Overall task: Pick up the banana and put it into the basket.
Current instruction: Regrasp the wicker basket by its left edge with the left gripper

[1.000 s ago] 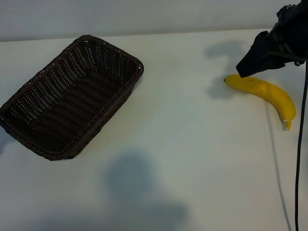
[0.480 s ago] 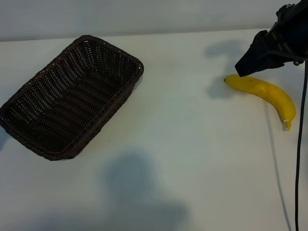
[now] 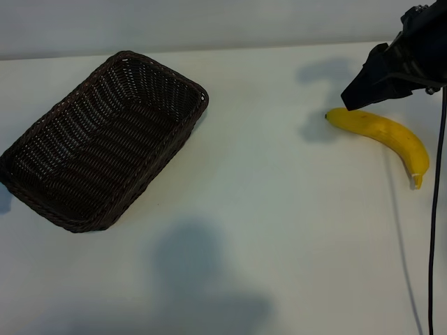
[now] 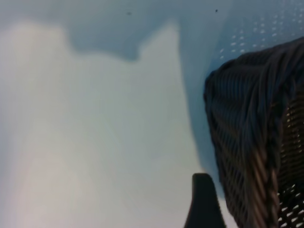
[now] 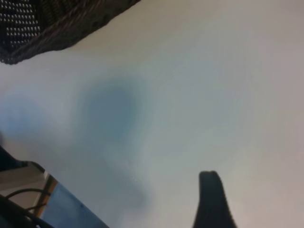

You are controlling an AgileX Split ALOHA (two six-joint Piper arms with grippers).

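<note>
Nothing done yet: banana (image 3: 383, 132) lies on the table (image 3: 279, 230) far from the empty basket (image 3: 105, 139), right gripper (image 3: 351, 101) poised above its dark tip, fingers parted, holding nothing.

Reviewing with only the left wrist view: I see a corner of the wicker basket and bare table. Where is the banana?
Observer: The banana lies flat on the table at the exterior view's right, well apart from the basket.
Operator: Is either gripper holding it?
Observer: No. The right gripper hangs over its dark-tipped end, jaws open, with nothing between them.
Operator: Anything in the basket already?
Observer: Nothing; the exterior view shows only bare weave inside it.
</note>
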